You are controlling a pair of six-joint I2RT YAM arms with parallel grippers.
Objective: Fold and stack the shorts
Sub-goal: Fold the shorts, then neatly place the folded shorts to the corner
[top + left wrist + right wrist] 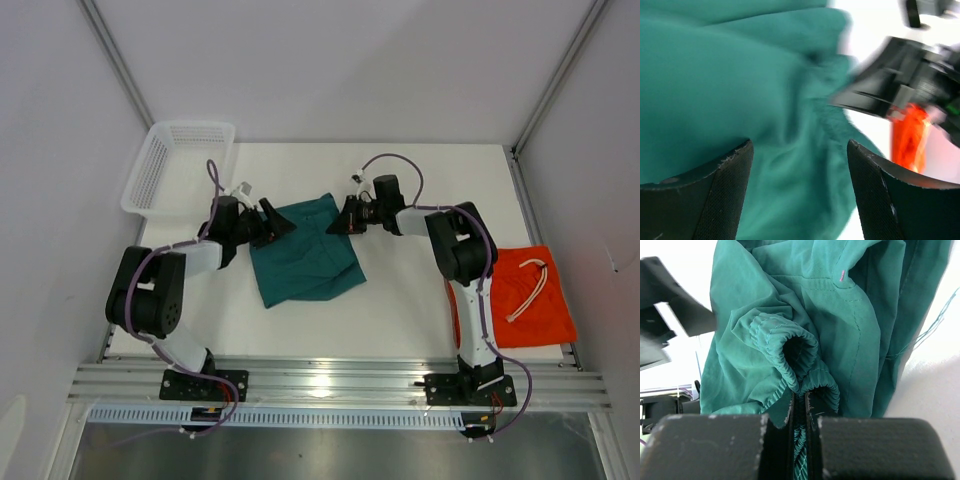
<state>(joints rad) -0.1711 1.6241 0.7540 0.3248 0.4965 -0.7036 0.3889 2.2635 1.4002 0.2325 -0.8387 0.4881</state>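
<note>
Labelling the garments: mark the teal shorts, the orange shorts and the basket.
teal shorts (305, 264): top view, middle of fabric.
orange shorts (548, 324): top view, bare lower fabric.
basket (143, 175): top view, left wall.

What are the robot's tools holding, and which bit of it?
The right tool pinches the teal shorts by the elastic waistband. The left tool is open, holding nothing.

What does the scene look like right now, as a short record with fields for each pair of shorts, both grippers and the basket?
teal shorts: rumpled at centre, between the two grippers
orange shorts: flat at the right, white drawstring on top
left gripper: open at the teal fabric
right gripper: shut on the teal waistband
basket: far left corner, no shorts inside
</note>
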